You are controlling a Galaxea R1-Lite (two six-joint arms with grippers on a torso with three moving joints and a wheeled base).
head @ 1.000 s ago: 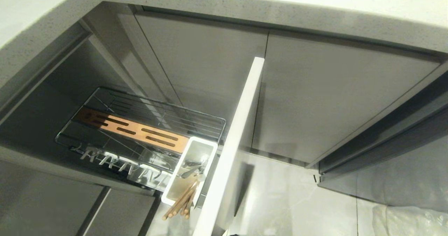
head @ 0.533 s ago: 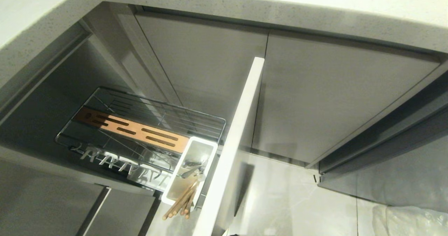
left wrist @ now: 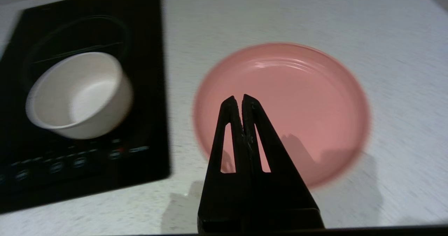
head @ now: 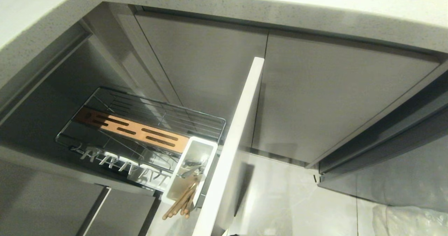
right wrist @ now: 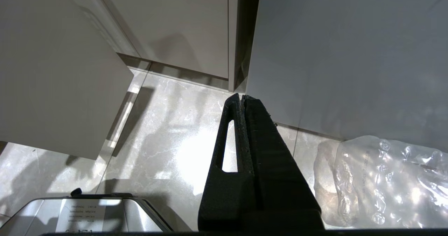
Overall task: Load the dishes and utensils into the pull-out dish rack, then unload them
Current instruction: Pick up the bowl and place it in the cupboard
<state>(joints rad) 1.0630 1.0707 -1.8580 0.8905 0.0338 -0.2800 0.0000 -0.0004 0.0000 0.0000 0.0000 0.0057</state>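
Overhead, chopsticks (head: 180,201) in rack (head: 140,131), only wrist view shows pinched-closed left gripper (left wrist: 242,98) above pink plate (left wrist: 308,99)

One pink plate (left wrist: 281,113); one white bowl (left wrist: 79,95) (on a cooktop (left wrist: 147,89)); several chopsticks (head: 182,202).

Pink plate (left wrist: 281,113) on counter; chopsticks (head: 182,201) in caddy (head: 206,145).

The wire rack (head: 140,131) stands pulled out under the counter edge (head: 245,8). At its front corner, a white caddy (head: 190,169) holds chopsticks (head: 180,202), beside the pale front panel (head: 234,148).
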